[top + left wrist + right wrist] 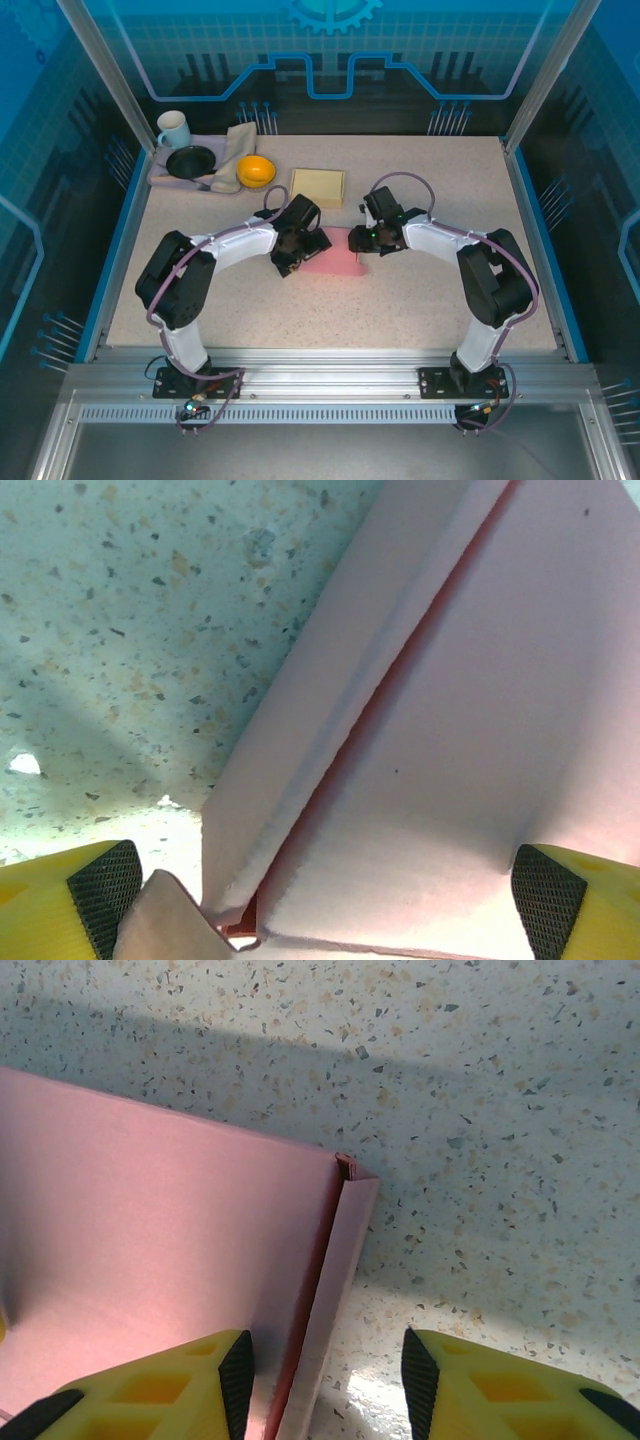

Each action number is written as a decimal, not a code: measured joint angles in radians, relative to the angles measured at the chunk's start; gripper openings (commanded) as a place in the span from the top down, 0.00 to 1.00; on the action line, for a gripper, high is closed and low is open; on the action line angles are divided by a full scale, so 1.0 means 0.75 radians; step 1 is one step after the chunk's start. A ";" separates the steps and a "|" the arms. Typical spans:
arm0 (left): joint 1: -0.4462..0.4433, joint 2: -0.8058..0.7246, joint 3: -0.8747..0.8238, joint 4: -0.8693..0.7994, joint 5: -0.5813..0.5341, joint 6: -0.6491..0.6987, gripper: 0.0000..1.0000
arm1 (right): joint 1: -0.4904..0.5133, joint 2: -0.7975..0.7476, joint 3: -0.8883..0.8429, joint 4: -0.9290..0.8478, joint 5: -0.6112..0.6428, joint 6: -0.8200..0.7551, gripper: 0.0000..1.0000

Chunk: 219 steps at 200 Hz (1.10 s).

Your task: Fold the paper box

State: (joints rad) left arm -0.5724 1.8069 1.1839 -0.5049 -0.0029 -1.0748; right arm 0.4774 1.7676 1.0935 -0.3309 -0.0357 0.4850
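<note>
Midway across the overhead frame, the pink paper box (335, 262) lies low on the bench (430, 300). My left claw (292, 252) is bent down over its left end and my right claw (362, 243) over its upper right edge; I judge they are set there to work opposite walls. Through the left wrist camera, the left claw (325, 890) is spread wide, its pads (105, 885) at the lower corners of the frame. The paper box (480, 730) takes the right side, its creased side flap (330, 700) runs diagonally upward, and a corner sits between the pads. Through the right wrist camera, the right claw (320, 1380) stands part-open astride a raised side wall (335, 1260) of the paper box (150, 1230). The outer pad is clear of it, so nothing is pinched; I reckon it is poised to press that wall over.
</note>
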 measured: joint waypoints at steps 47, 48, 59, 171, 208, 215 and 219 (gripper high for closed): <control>0.000 0.036 0.037 -0.014 -0.003 0.002 0.07 | -0.001 0.000 0.000 0.001 0.000 0.000 0.54; 0.000 0.036 0.038 -0.015 -0.003 0.002 0.07 | -0.001 0.000 0.001 0.001 0.000 -0.001 0.54; 0.000 0.041 0.052 -0.021 -0.007 0.005 0.09 | -0.001 0.000 0.001 0.001 0.000 -0.001 0.54; 0.000 0.094 0.111 -0.057 -0.078 0.096 0.12 | -0.001 0.000 0.001 -0.002 0.001 -0.039 0.54; 0.000 0.097 0.111 -0.044 -0.080 0.106 0.14 | -0.001 0.000 0.001 -0.005 0.001 -0.053 0.54; 0.000 0.098 0.111 -0.040 -0.080 0.107 0.14 | -0.001 0.000 0.001 -0.006 0.001 -0.055 0.54; 0.000 0.098 0.111 -0.039 -0.080 0.107 0.14 | -0.001 0.000 0.001 -0.006 0.000 -0.055 0.54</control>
State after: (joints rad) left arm -0.5724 1.8805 1.2671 -0.5339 -0.0631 -0.9947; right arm 0.4767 1.7676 1.0939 -0.3351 -0.0357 0.4435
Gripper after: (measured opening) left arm 0.861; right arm 0.458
